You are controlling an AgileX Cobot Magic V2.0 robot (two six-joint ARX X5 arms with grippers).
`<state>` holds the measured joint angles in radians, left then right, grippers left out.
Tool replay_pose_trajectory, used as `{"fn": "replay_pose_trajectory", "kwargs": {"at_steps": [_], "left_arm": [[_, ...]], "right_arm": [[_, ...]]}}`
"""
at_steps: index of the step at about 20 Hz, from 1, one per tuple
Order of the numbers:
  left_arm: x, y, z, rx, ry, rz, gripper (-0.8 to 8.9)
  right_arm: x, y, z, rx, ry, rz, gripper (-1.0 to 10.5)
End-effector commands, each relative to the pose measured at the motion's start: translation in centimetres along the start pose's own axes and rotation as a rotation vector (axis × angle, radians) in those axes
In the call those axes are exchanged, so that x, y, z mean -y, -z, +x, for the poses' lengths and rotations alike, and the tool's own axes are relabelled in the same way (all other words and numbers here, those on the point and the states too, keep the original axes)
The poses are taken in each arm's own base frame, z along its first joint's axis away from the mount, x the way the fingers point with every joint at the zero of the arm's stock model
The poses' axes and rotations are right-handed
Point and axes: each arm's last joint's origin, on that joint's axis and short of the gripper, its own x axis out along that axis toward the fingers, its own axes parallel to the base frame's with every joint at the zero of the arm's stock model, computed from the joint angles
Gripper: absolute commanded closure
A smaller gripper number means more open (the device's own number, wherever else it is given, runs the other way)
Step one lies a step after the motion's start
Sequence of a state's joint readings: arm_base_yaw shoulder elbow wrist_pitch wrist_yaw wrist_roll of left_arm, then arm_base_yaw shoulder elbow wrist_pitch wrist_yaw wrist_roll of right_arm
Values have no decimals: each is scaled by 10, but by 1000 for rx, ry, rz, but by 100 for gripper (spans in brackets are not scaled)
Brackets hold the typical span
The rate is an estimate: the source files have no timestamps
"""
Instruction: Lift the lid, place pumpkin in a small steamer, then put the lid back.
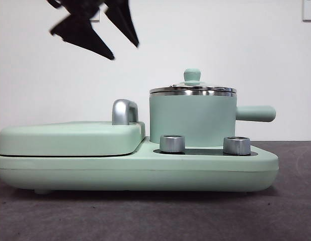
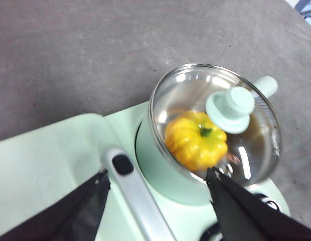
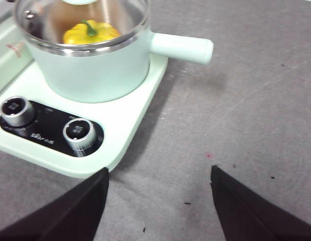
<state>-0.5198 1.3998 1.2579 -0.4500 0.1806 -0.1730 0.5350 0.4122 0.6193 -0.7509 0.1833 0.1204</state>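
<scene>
pumpkin [image 2: 196, 140] is being kept inside the small steamer [image 1: 191, 120] under the lid [image 2: 215, 120] | final step judged done | left gripper [image 2: 158, 181] released above, right gripper [image 3: 159, 176] released | only withdrawal is being called for

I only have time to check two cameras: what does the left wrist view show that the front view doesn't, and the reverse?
Only the left wrist view shows the pumpkin, sitting inside the small steamer under the glass lid. It also shows the left gripper open and empty above the appliance.

Only the front view shows the two steel dials side on, below the small steamer; from this height its wall hides what is inside.

Both show the lid seated on the small steamer, its side handle and the chrome handle on the flat cover.
</scene>
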Motion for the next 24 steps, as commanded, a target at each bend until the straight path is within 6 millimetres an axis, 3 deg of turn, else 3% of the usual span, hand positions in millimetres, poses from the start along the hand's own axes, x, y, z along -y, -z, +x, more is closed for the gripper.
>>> {"fn": "replay_pose_trajectory", "kwargs": {"at_steps": [1, 8, 13, 17, 21, 22, 23, 24], "left_arm": [[-2, 10, -20, 16, -11, -20, 501], [-23, 91, -82, 50, -120, -142, 501], [-29, 134, -118, 53, -186, -219, 501], [-27, 145, -137, 85, -227, -239, 501], [-25, 145, -142, 112, -219, -233, 528], [-25, 146, -142, 109, -215, -239, 756], [-25, 146, -142, 108, -212, -240, 798], [-25, 145, -142, 113, -212, -229, 808]], "right_arm": [[-1, -2, 0, 14, -10, 2, 630], [-2, -5, 1, 23, -30, 4, 630], [-7, -12, 15, 8, -92, -2, 630], [-12, -17, 31, -27, -130, -6, 630], [-14, -18, 37, -48, -140, -8, 634], [-14, -18, 37, -42, -139, -7, 747], [-14, -19, 37, -40, -140, -8, 971], [-14, -19, 37, -31, -135, -7, 925]]}}
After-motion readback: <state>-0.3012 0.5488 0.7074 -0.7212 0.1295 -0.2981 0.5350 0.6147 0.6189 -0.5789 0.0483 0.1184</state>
